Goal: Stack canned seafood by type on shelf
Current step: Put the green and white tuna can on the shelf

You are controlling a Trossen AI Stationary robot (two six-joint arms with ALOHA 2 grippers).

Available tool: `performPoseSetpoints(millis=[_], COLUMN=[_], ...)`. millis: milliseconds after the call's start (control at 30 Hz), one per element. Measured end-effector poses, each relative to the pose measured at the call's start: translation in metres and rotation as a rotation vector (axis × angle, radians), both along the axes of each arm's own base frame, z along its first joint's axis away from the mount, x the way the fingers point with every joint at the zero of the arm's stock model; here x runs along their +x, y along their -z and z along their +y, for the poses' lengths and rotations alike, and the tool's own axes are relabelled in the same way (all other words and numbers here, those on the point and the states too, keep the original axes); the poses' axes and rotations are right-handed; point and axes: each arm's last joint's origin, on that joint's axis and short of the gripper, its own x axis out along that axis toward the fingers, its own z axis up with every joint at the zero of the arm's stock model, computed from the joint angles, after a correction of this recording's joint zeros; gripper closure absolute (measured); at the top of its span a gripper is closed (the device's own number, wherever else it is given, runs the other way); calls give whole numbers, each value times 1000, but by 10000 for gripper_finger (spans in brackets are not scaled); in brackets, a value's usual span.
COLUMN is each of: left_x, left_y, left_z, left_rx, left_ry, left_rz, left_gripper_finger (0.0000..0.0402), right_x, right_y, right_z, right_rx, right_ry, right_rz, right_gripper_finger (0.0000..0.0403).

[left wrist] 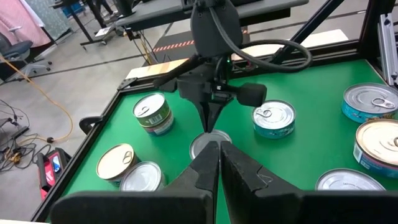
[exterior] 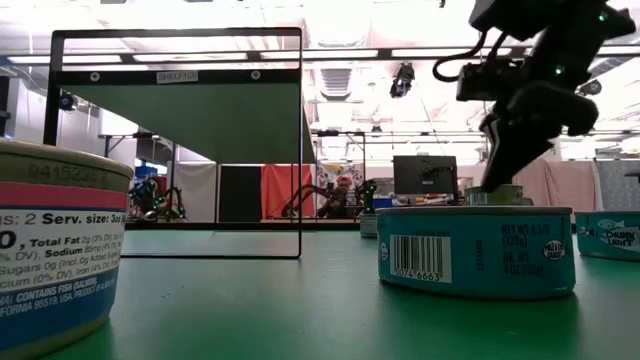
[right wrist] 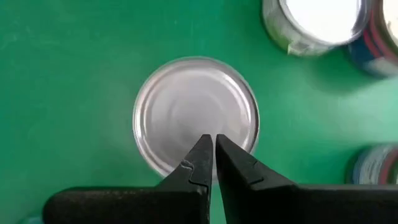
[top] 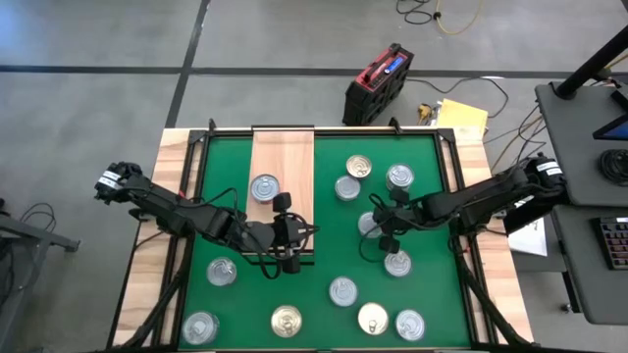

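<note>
Right gripper (right wrist: 210, 146) (fingers together) overlaps tin (right wrist: 196, 112).

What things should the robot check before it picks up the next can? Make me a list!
1. Right gripper above a can: ok, it hangs over a plain silver can on the green mat.
2. Right gripper open enough to grab: not ok, it is shut.
3. Left gripper empty: ok, shut on nothing, near the shelf's front end.
4. Room on the shelf: ok, only one can sits on it.
5. Can type known: cannot tell, its label is hidden from above.
6. Neighbour cans apart: ok, green mat shows all round the silver can.
</note>
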Motion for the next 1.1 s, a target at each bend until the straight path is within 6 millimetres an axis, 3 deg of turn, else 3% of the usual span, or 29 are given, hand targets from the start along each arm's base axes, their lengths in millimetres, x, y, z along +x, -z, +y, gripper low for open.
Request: performPoseSetpoints(millis=[367, 1100], left_x=[0, 0], left_y=[1, 2], left_z=[0, 0], left_rx=[0, 1], left_ry=[3, 1], left_rz=[3, 10], left_gripper_finger=[402, 402], right_x=[-6, -27], right_y=[4, 40], right_z=[0, -4], right_rx=[46, 43], right_ry=[19, 99], right_rz=[68, 131], right_gripper_finger=[391, 391])
